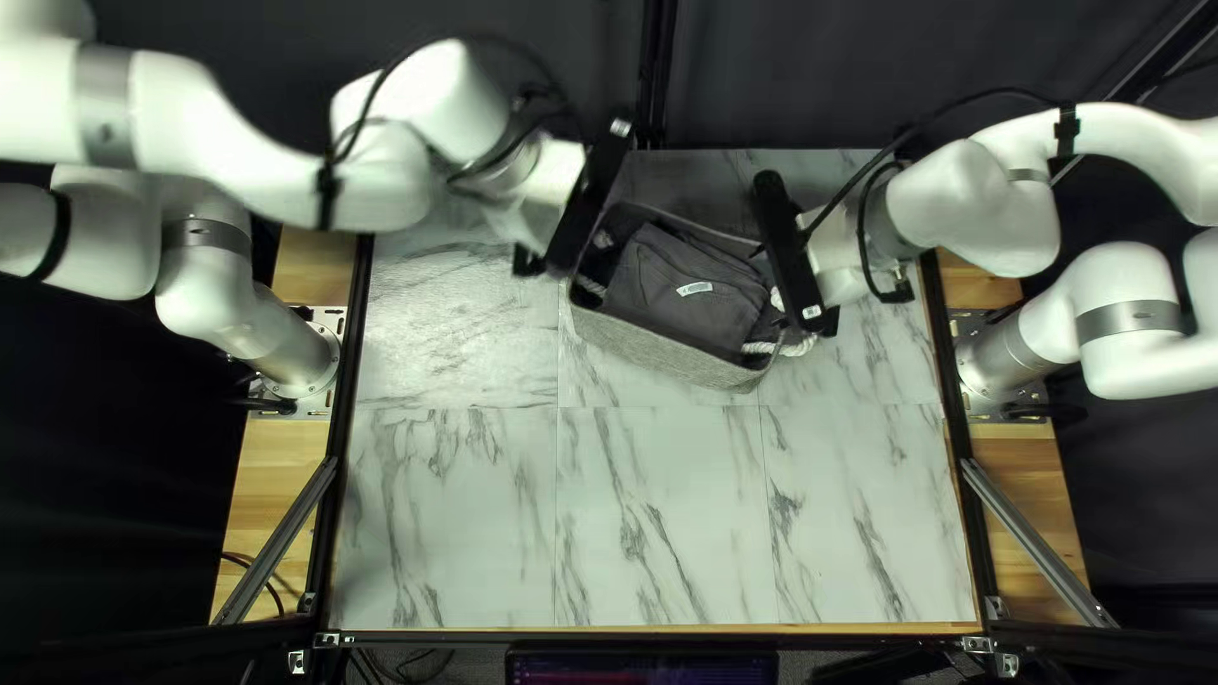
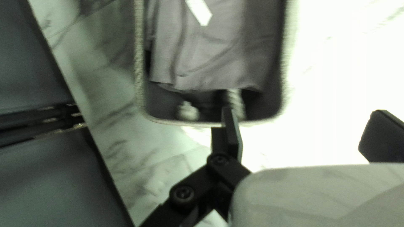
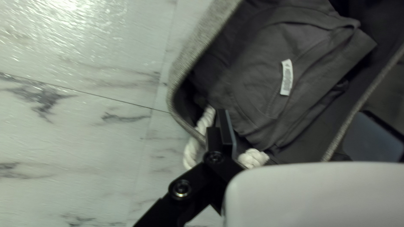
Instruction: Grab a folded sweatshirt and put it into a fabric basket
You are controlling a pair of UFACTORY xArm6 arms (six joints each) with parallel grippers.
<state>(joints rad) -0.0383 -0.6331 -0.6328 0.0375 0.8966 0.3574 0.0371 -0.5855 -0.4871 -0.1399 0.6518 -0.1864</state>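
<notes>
The dark grey folded sweatshirt [image 1: 666, 264] lies inside the grey fabric basket [image 1: 660, 352], its white label facing up. Over the basket's left end is my left gripper [image 1: 593, 190]; my right gripper [image 1: 789, 254] is over the right end. The left wrist view shows the left gripper [image 2: 307, 133] open, with the sweatshirt [image 2: 210, 54] and basket rim [image 2: 139, 63] ahead. In the right wrist view the right gripper [image 3: 299, 133] stands open, one finger overlapping the basket's end beside a rope handle [image 3: 205, 122]; the sweatshirt [image 3: 252, 75] lies ahead, with nothing gripped.
The basket stands toward the far edge of the marble-patterned table [image 1: 660, 520]. White rope ends [image 1: 783, 345] stick out at its right end. A dark curtain [image 1: 812, 76] hangs behind the far edge, and both raised arms reach in from the sides.
</notes>
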